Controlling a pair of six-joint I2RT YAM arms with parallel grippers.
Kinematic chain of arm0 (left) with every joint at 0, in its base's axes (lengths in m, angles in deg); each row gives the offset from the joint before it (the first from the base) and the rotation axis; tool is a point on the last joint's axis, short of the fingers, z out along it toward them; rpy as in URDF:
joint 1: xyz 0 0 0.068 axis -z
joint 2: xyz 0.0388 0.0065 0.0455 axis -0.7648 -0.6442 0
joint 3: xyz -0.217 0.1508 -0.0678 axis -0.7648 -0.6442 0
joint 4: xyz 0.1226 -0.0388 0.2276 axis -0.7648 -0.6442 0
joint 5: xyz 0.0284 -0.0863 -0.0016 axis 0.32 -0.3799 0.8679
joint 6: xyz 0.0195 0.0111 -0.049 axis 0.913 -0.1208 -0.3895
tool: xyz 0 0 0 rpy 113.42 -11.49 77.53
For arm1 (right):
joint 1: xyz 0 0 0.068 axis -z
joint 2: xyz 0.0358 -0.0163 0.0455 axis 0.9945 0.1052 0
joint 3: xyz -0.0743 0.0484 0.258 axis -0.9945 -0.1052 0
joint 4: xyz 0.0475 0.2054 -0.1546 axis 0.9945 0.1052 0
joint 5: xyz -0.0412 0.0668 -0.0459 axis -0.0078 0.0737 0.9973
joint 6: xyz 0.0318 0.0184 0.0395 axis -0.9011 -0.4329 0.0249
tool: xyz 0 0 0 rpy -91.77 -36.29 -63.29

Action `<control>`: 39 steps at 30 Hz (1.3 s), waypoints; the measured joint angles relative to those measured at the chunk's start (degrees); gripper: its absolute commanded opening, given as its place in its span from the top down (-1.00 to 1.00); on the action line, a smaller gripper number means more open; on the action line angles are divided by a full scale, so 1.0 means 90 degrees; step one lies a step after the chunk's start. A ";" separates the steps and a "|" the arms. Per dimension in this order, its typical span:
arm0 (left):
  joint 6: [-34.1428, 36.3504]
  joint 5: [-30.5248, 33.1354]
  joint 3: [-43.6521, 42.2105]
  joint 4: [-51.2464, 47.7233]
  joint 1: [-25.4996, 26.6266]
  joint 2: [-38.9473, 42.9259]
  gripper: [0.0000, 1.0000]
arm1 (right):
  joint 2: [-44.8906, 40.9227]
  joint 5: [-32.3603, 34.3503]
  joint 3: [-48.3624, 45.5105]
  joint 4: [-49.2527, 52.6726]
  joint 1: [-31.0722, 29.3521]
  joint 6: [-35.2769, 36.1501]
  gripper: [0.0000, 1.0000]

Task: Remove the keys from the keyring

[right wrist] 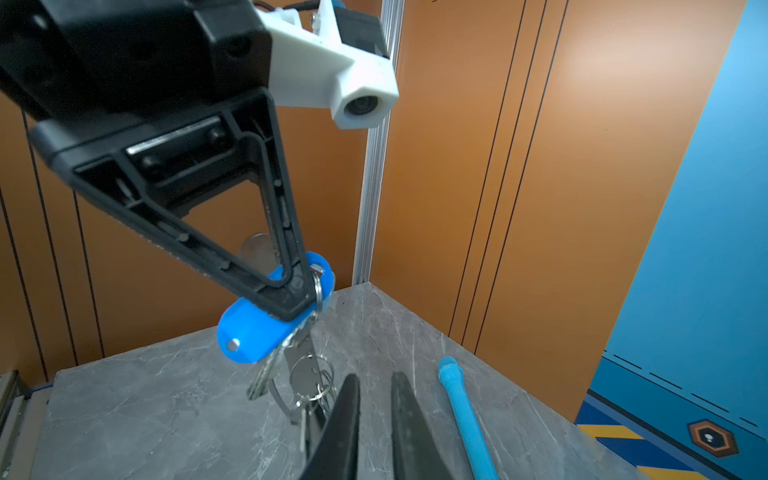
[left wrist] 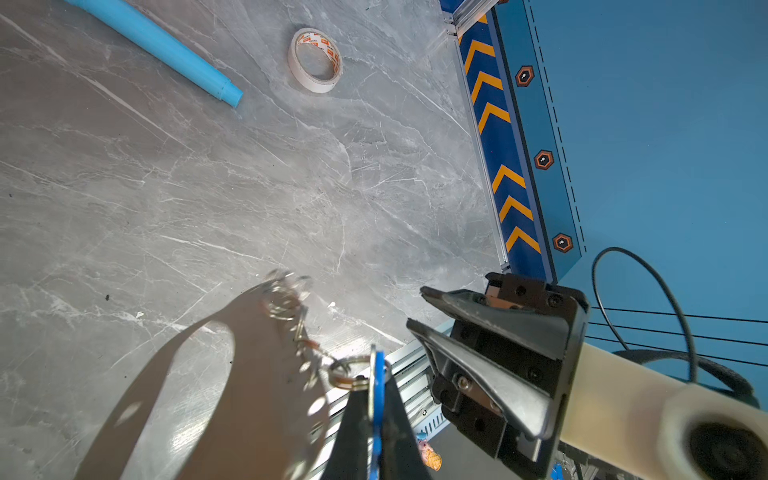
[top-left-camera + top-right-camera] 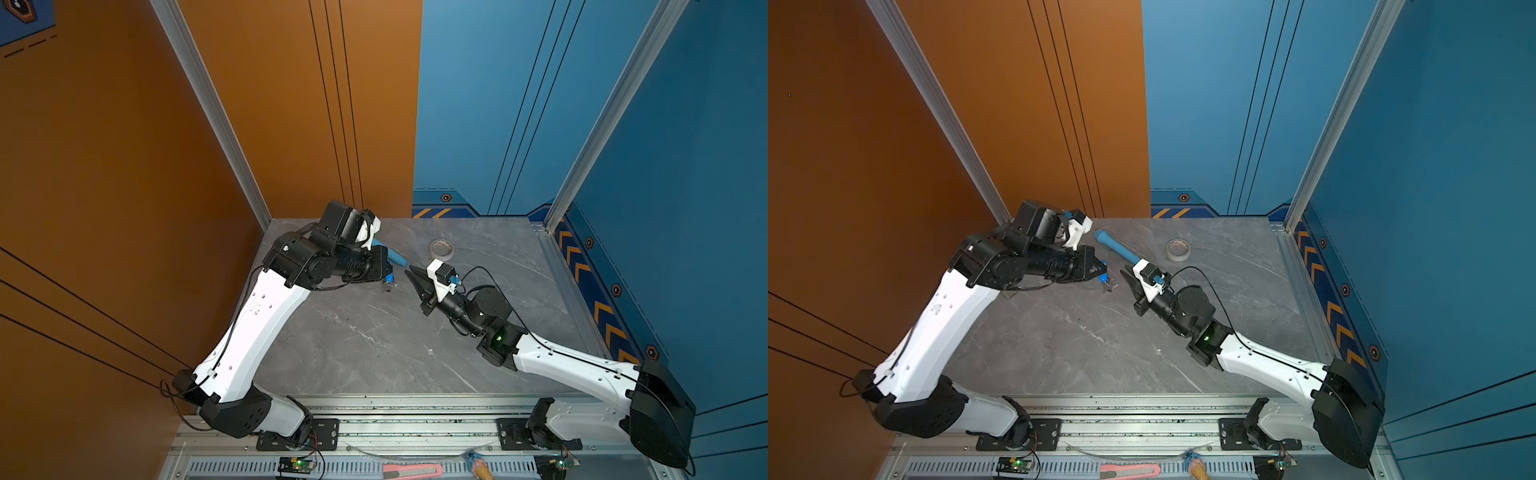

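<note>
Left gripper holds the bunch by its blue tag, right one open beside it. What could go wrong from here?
The left gripper pinches only the blue tag; a tug could slip it. The plate hangs loose, so the open right gripper may miss its thin edge.

Shows the left gripper [image 1: 297,299] pinched tight on the blue tag [image 1: 253,336] of the keys [image 1: 266,374]; has silvery blades hanging under that tag, over the grey table [image 1: 145,399]; hangs the keyring [image 1: 305,374], plate and wire rings, under the tag too; puts the right gripper [image 1: 376,376] near the tag, just beside the rings, jaws slightly apart, nothing between; lays a blue tube [image 1: 467,415] farther from the tag, past that gripper.
</note>
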State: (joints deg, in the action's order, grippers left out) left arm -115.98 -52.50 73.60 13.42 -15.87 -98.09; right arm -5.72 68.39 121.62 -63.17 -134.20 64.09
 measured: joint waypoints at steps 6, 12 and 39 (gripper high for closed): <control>0.0068 0.0061 0.0012 -0.0131 0.0015 -0.0007 1.00 | 0.0027 -0.0568 0.0036 0.0061 0.0146 -0.0420 0.45; 0.0155 0.0066 0.0015 -0.0194 0.0019 -0.0019 1.00 | 0.0027 -0.1248 0.0282 0.0335 0.0238 -0.0697 0.42; 0.0335 0.0250 0.0158 -0.0464 0.0019 -0.0041 1.00 | 0.0427 -0.1513 0.1073 0.1462 0.0117 -0.0308 0.54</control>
State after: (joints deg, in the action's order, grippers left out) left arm -112.97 -50.25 75.02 9.24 -15.70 -98.47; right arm -1.87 54.78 131.28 -50.01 -133.15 61.31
